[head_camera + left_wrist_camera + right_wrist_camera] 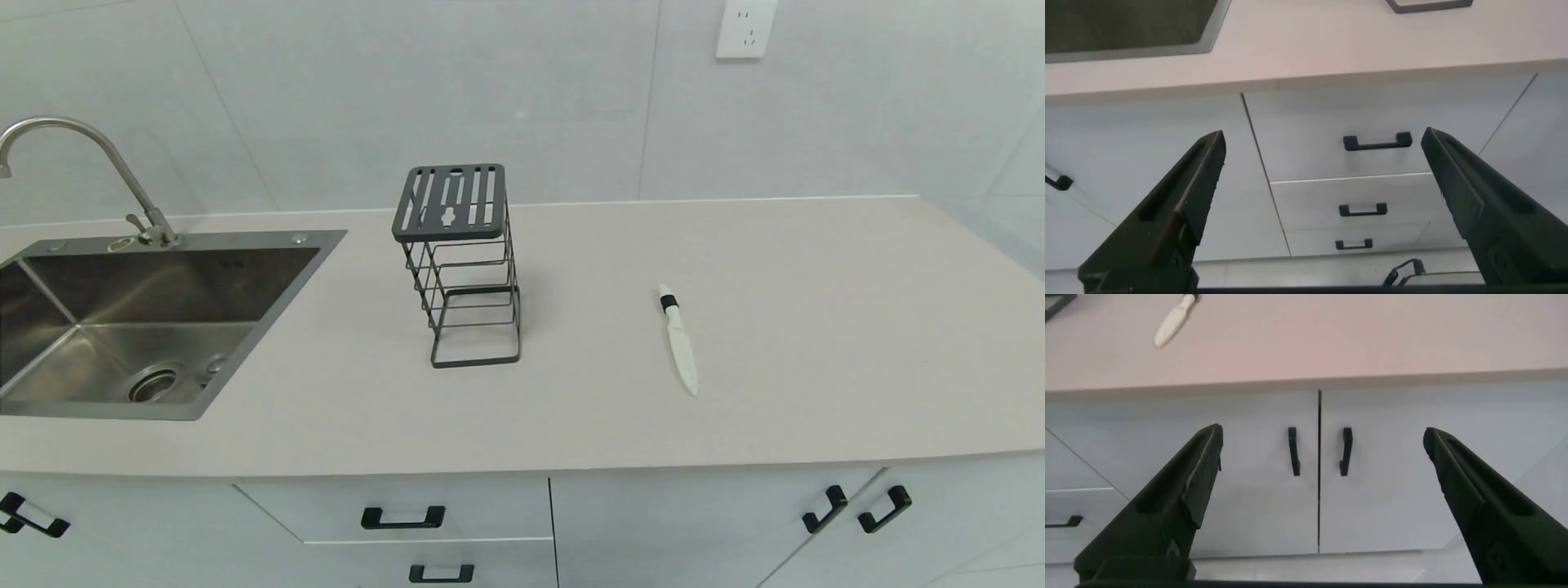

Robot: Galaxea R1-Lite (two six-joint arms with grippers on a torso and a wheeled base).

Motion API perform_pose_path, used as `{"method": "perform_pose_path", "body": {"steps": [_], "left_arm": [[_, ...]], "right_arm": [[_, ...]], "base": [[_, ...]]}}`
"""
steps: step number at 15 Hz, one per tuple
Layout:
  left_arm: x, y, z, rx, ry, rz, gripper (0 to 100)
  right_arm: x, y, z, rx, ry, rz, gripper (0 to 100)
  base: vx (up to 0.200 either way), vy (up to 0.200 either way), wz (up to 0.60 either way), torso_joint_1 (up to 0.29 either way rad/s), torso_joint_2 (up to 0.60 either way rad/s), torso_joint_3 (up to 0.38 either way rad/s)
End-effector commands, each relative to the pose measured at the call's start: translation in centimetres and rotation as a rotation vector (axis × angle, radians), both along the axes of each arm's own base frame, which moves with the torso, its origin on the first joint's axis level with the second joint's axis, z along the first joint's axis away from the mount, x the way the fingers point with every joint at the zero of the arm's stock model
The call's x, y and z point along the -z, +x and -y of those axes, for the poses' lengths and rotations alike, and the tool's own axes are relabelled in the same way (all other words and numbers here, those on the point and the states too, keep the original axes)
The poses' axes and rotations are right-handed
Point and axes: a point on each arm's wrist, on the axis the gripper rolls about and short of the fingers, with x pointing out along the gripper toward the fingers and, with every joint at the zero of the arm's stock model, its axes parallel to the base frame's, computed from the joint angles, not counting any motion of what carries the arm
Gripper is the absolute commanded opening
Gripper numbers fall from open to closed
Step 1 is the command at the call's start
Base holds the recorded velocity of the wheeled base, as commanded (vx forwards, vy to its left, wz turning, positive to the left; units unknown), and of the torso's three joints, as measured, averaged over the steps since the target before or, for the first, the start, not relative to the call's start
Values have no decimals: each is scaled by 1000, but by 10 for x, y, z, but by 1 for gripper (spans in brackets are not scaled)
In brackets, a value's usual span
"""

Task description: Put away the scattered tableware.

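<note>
Head view, L to R: sink [163, 278] w/ tap [82, 155] at far left of frame, its left part cut off by the frame edge. Wire rack [461, 269] stands upright at centre, slotted plate on top. Knife [678, 339] lies flat on the counter [857, 327], right of centre and well apart from the rack. It has a black band near the far end, and the pointed end faces the frame bottom. It's pale all over, so handle vs blade is hard to split. Socket [745, 28] upper right on the wall, top cropped. Handles run along the bottom edge.

Left wrist view: left claw [1323, 135] released, fingers [1184, 204] spread wide w/ nothing between. It faces the drawers [1376, 196] under the counter. Sink corner and rack base show as cropped slivers. A small dark loop [1404, 272] below the drawers is too cut off to name.

Right wrist view: right claw [1323, 431] also released and wide, nothing held, facing the doors [1396, 490] w/ two upright handles. The knife lies on the counter beyond, and a rack corner is barely caught.
</note>
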Motion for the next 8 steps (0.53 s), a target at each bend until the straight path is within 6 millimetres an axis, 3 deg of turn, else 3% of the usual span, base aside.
{"method": "perform_pose_path", "body": {"steps": [1,5,8], "left_arm": [[0,0,0,0,0,-1,100],[0,0,0,0,-2,-1,100],[0,0,0,0,-22,0,100]], "right_arm": [[0,0,0,0,0,-1,100],[0,0,0,0,0,-1,100],[0,0,0,0,0,-1,100]], "base": [[0,0,0,290,-564,-271],[0,0,0,305,-579,-284],[200,0,0,258,-526,-240]]}}
